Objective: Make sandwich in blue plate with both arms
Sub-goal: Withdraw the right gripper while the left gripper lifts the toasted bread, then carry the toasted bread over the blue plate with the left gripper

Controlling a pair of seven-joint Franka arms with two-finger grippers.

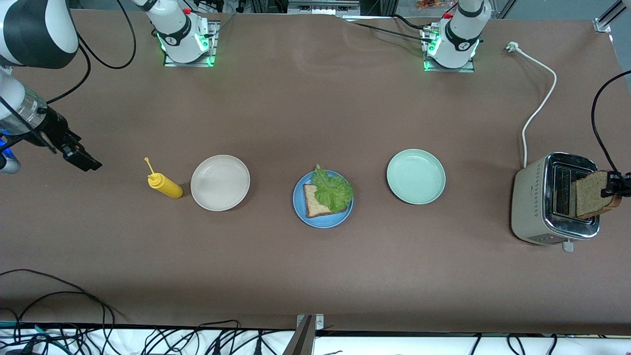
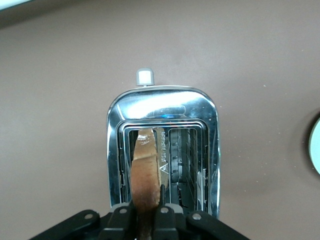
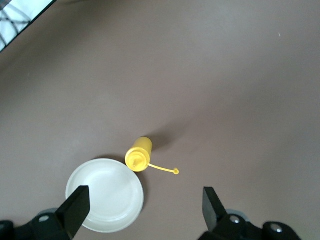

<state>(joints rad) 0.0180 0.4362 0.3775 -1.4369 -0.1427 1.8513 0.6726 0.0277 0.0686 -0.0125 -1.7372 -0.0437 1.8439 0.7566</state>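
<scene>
The blue plate point(image 1: 300, 209) sits mid-table. On it lies one brown bread slice point(image 1: 315, 206) with a ruffled green lettuce leaf point(image 1: 334, 191) over it. My left gripper point(image 1: 613, 186) is shut on the second bread slice point(image 1: 590, 193). It holds the slice upright over a slot of the toaster point(image 1: 535, 202). In the left wrist view the gripper point(image 2: 146, 207) pinches the slice point(image 2: 146, 165) by its crust above the toaster point(image 2: 162, 105). My right gripper point(image 1: 86, 160) is open and empty, up over the right arm's end of the table. It shows in the right wrist view point(image 3: 145, 202).
A beige plate point(image 1: 220, 182) and a yellow squeeze bottle point(image 1: 165, 186) lie toward the right arm's end, both in the right wrist view point(image 3: 105, 195) point(image 3: 139, 154). A pale green plate point(image 1: 415, 176) lies between the blue plate and the toaster. The toaster's white cord point(image 1: 540, 103) trails toward the left arm's base.
</scene>
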